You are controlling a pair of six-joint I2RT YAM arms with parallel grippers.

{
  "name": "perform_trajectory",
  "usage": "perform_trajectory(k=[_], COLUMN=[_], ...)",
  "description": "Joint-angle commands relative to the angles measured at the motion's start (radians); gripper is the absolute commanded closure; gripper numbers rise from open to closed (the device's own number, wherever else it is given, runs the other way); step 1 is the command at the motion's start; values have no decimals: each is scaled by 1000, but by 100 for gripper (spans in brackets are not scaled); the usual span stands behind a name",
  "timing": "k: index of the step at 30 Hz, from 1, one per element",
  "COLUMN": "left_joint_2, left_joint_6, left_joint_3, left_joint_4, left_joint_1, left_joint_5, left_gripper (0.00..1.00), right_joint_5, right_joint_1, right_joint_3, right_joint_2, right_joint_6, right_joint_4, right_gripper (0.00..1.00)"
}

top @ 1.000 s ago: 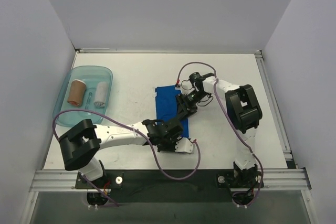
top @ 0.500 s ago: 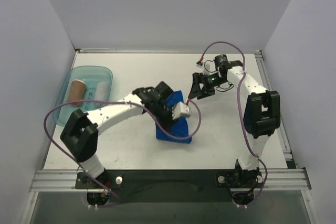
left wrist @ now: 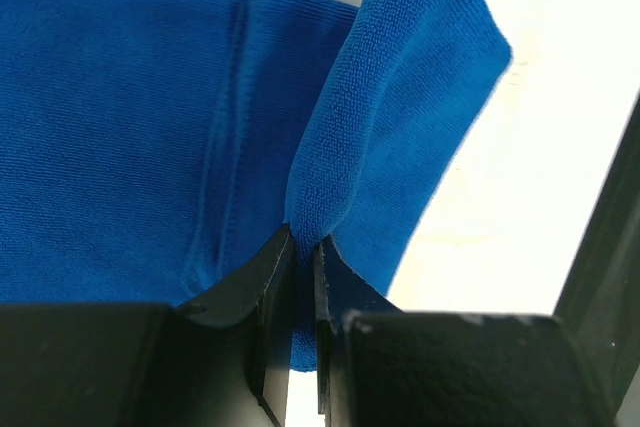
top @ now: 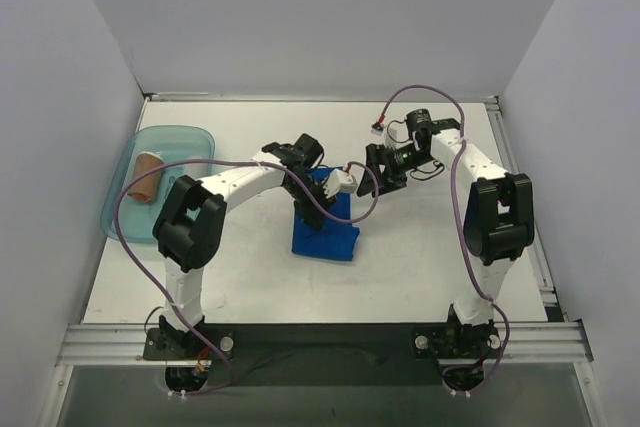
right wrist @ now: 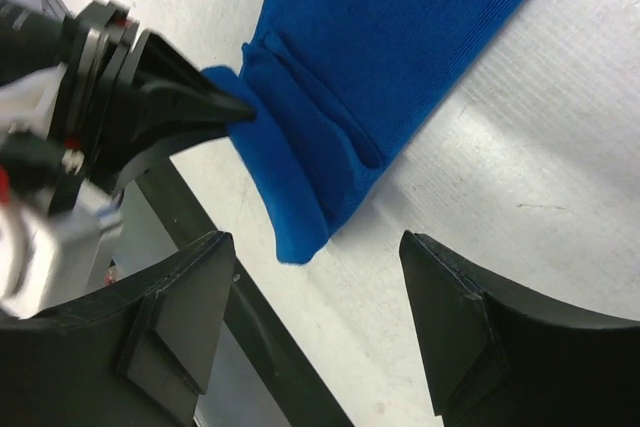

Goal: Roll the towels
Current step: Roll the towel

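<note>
A bright blue towel (top: pixel 328 234) lies mid-table, its near part lifted into a fold. My left gripper (top: pixel 318 199) is shut on that raised fold; the left wrist view shows the blue towel (left wrist: pixel 120 127) pinched between the closed left gripper (left wrist: pixel 305 247). My right gripper (top: pixel 383 172) hovers open just right of the towel's far end, holding nothing. In the right wrist view the right gripper (right wrist: pixel 320 287) spreads wide over bare table, with the blue towel (right wrist: pixel 400 47) and the left gripper (right wrist: pixel 190 107) ahead of it. A rolled tan towel (top: pixel 147 175) rests in the tray.
A clear teal tray (top: pixel 190 137) sits at the far left of the white table (top: pixel 450 277). Purple cables loop from both arms over the tabletop. Walls close in the back and both sides.
My left gripper carried the towel's near edge away from the front toward the far side, folding the towel shorter. My right gripper let go of the towel, opened and drew back to the right.
</note>
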Motion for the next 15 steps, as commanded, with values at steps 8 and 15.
perform_trajectory(k=[8, 15], left_joint_2=[48, 1], left_joint_6=[-19, -65], left_joint_3=[61, 0], left_joint_4=[34, 48], left_joint_1=[75, 115], left_joint_5=[90, 93], left_gripper=[91, 93], right_joint_5=[-60, -97], right_joint_1=[4, 29], right_joint_3=[-41, 40], right_joint_2=[-35, 42], right_joint_6=[-30, 9], right_joint_4=[-51, -16], right_gripper=[45, 52])
